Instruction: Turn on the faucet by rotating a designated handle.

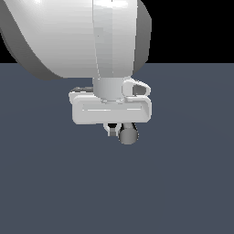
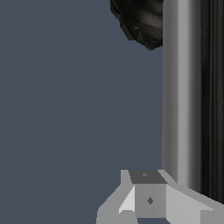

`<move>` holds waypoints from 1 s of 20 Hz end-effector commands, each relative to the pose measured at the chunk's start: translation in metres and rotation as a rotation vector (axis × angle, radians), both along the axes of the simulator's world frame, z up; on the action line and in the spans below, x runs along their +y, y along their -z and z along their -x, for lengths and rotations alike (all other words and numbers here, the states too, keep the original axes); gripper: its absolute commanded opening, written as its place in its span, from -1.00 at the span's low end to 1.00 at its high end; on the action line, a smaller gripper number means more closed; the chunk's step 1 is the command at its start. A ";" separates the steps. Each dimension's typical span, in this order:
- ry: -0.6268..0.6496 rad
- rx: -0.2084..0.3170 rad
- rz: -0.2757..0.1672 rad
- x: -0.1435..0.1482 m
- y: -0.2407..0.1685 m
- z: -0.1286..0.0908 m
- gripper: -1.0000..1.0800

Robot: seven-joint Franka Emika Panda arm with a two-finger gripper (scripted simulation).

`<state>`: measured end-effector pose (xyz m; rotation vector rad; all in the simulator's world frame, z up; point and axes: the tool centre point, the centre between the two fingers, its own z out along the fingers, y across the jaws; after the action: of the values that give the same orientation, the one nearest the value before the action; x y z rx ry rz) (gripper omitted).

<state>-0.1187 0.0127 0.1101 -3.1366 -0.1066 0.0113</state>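
The faucet's black ribbed round base [image 2: 139, 21] shows in the wrist view, with the handle [image 2: 183, 87], a straight grey metallic bar, running alongside it. In the exterior view only the handle's flat round end [image 1: 129, 135] shows, just under the white hand; the base is hidden behind the arm. My gripper [image 1: 116, 130] hangs right beside the handle's end, on the exterior view's left of it. One fingertip [image 2: 148, 196] shows close against the bar's side. The other finger is hidden, so I cannot tell how the jaws stand.
The large white arm [image 1: 91, 36] fills the upper part of the exterior view and hides what lies behind it. The dark grey-blue floor [image 1: 45, 183] spreads around the faucet.
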 end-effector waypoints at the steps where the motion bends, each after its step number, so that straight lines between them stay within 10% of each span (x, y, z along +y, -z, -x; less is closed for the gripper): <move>1: 0.030 -0.007 0.003 -0.028 0.000 -0.006 -1.00; 20: 0.030 -0.007 0.003 -0.123 0.000 -0.017 -1.00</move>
<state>-0.1072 -0.0921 0.1066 -3.1345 -0.0872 0.0227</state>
